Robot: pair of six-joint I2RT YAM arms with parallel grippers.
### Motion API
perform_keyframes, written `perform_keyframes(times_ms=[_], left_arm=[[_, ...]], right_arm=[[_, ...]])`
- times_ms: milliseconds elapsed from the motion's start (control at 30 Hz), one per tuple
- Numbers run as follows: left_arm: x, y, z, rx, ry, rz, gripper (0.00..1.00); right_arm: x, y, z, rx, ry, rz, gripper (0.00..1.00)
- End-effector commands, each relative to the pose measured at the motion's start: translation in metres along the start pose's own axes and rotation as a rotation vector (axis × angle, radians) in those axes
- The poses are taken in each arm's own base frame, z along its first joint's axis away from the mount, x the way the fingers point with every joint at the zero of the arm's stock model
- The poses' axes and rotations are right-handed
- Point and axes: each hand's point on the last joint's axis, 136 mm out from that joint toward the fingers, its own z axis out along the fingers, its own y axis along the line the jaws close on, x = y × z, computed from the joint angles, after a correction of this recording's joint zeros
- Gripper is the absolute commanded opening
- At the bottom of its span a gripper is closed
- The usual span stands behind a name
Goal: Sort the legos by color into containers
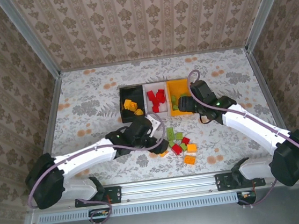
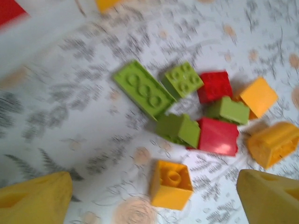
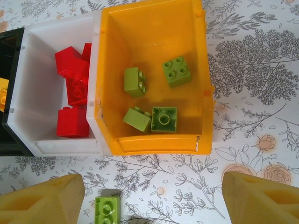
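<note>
top / bins: orange bin (image 1: 177, 83) is the reference. The white bin (image 1: 154, 86) touches its left side, and the black bin (image 1: 122, 101) is one further left.
top / sorted: the black bin holds orange bricks (image 1: 131, 106), the white bin holds red bricks (image 1: 157, 99), and there is green in the orange bin.
top / loose pile (image 1: 180, 143): mixed green, red and orange bricks on the table, near side of the orange bin and well apart from it.
top / left gripper (image 1: 161, 146): at the left edge of the pile, near-left of the orange bin.
top / right gripper (image 1: 189, 103): over the near rim of the orange bin.
left wrist / left gripper (image 2: 152, 200): fingers spread wide, clamped on nothing. An orange brick (image 2: 171, 183) sits in the gap, untouched.
left wrist / cluster: long green brick (image 2: 144, 88), three smaller greens, two reds (image 2: 218, 136) and two more oranges, mostly touching each other.
right wrist / right gripper (image 3: 149, 200): fingers wide apart and empty, just on the near side of the orange bin (image 3: 154, 28).
right wrist / contents: four green bricks (image 3: 176, 71) in the orange bin and reds (image 3: 70, 93) in the white bin (image 3: 46, 42).
right wrist / stray green brick (image 3: 107, 210): on the table just near-left of the orange bin.
progress: roughly half done, my estimate. Every binned brick matches its bin's colour group. About ten loose bricks are left, in all three colours.
next, likely: left gripper closes on the lone orange brick, bound for the black bin.
</note>
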Motion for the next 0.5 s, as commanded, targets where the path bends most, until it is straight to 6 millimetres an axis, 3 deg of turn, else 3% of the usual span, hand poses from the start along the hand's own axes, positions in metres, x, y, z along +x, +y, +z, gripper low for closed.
perform_keyframes(times_ms=[0, 167, 467], left_arm=[[0.038, -0.020, 0.014, 0.117, 0.154, 0.050, 1.00], [0.055, -0.015, 0.034, 0.025, 0.208, 0.138, 0.95], [0.060, -0.004, 0.056, -0.026, 0.220, 0.160, 0.80]], right_arm=[[0.003, -0.001, -0.001, -0.017, 0.002, 0.028, 0.79], [0.002, 0.000, 0.000, -0.022, 0.004, 0.027, 0.79], [-0.001, -0.001, -0.004, -0.023, -0.007, 0.029, 0.79]])
